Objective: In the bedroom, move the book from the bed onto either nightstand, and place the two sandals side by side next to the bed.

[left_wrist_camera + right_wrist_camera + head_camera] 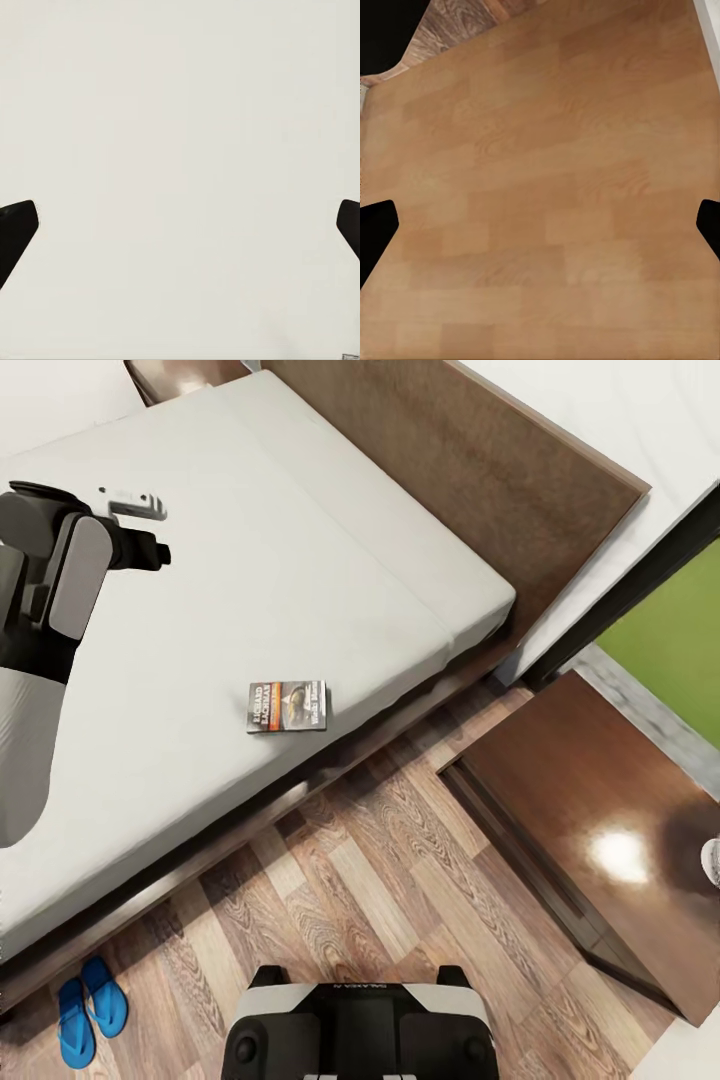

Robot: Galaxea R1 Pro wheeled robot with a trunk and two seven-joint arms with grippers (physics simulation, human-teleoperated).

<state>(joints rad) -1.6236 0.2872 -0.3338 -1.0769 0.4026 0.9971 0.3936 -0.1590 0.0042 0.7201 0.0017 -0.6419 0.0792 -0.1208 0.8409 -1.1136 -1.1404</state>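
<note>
Your left gripper (180, 225) hangs spread over the bed (200, 580), upper left; book (287, 706) mid-frame, ungrasped; right gripper (540, 225) likewise spread.

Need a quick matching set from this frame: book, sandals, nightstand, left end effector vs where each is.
Things:
1. book
2. sandals
3. nightstand
4. left end effector

Places:
A. on the floor beside the bed frame
B. open above the mattress
C. on the mattress near its edge
D. standing beside the bed, by the window

Pairs: 1-C, 2-A, 3-D, 4-B
</note>
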